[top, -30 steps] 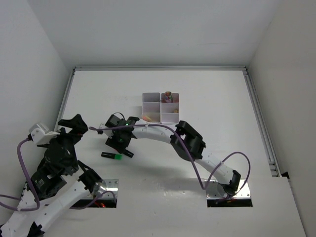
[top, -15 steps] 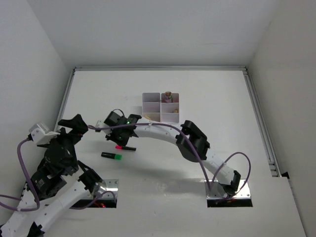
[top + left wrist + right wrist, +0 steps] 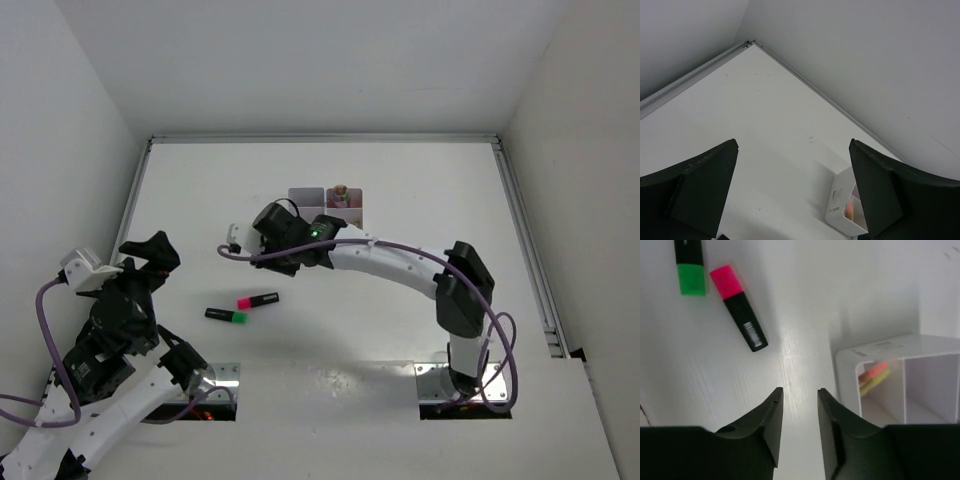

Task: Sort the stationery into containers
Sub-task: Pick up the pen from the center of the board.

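A pink highlighter (image 3: 258,300) and a green highlighter (image 3: 227,316) lie side by side on the table, left of centre. The white organiser tray (image 3: 345,199) stands behind them, partly hidden by my right arm. My right gripper (image 3: 281,238) hovers at the tray's near left corner, open and empty. In the right wrist view the gripper (image 3: 799,392) is over bare table. The tray (image 3: 875,352) is to its right with orange and yellow sticks (image 3: 874,377) inside, and the pink highlighter (image 3: 738,307) and green highlighter (image 3: 691,270) are up left. My left gripper (image 3: 150,255) is open and empty, raised at the left.
The left wrist view looks between wide-open fingers (image 3: 700,185) at the back left table corner and the tray's corner (image 3: 840,210). White walls enclose the table on three sides. A rail (image 3: 525,240) runs along the right edge.
My right gripper has moved up and right, away from the highlighters to the tray. The pink highlighter, covered by the gripper before, now lies in the open beside the green one.
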`<state>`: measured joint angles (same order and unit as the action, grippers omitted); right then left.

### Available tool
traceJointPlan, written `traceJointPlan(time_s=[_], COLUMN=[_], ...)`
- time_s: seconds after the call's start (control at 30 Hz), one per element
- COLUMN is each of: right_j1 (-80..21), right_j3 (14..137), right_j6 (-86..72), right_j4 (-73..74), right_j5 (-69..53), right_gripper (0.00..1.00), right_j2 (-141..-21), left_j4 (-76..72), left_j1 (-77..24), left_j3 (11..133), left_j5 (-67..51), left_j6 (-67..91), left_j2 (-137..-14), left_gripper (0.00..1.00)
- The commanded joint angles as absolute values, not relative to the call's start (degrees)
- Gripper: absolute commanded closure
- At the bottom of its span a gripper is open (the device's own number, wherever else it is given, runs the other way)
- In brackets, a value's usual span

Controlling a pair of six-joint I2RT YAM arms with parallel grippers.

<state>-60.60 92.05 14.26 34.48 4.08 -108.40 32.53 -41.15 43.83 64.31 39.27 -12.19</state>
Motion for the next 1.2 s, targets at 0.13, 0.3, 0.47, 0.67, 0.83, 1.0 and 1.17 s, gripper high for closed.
traceJointPlan(time_s=[0.13, 0.3, 0.47, 0.67, 0.83, 1.0, 1.17], right_j1=[-61.70, -62.23, -62.23, -62.23, -62.23, -62.23, -61.70], right_j3=[93.95, 93.17, 95.44, 100.53, 104.76, 105.38, 105.38], right_j6=[23.98, 32.51, 35.33, 36.20, 35.68, 35.68, 35.68], right_j4=[34.27, 31.21, 31.28, 32.34, 32.34, 32.96, 35.15], right_j5=[-11.41, -19.34, -22.93, -23.64, -23.03, -21.80, -21.27], right_gripper=[0.41, 0.41, 0.42, 0.41, 0.41, 0.41, 0.56], right_j2=[-118.19, -120.23, -123.57, -129.80, -132.97, -134.65, -135.88], left_j4=[31.38, 31.38, 31.38, 30.85, 30.85, 30.85, 30.85], left_j1=[-40.61, -40.61, -40.61, -40.61, -40.61, -40.61, -40.61], left_j3=[44.03, 44.03, 44.03, 44.03, 44.03, 44.03, 44.03], left_j5=[63.72, 63.72, 63.20, 63.19, 63.19, 62.67, 62.67], left_j6=[37.80, 37.79, 37.79, 37.27, 37.27, 37.27, 37.27], left_j2=[-13.27, -13.27, -13.80, -13.80, -12.74, -12.74, -12.74], left_gripper=[0.01, 0.01, 0.01, 0.01, 0.01, 0.01, 0.01])
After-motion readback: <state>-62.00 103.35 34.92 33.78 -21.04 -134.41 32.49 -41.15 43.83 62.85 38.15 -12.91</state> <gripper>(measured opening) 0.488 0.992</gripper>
